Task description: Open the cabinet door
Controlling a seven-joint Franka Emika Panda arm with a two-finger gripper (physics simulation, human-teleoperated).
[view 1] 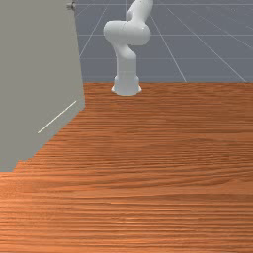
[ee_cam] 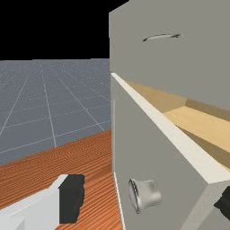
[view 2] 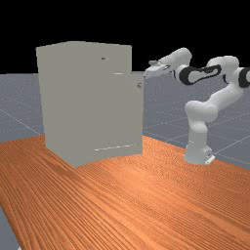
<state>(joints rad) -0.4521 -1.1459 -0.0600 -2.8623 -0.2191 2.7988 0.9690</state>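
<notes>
1. Fingers with blunt black pads (ee_cam: 72, 197) stand wide apart on the white gripper (ee_cam: 147, 200), gripping nothing.
2. Round silvery metal knob (ee_cam: 146, 195) lies between their lines, on the outer face of the flat grey door (ee_cam: 148, 148), already ajar; one finger stands on its knob side, the other by its free edge.
3. Farther, at the far view's left, stands the boxy grey cabinet (view 2: 88, 102); opening wider likely means pushing from behind that edge, toward the knob side.

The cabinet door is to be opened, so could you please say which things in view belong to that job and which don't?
Part of the job:
- cabinet
- door, partly open
- round knob
- gripper, open

Just there:
- upper handle
- table
</notes>
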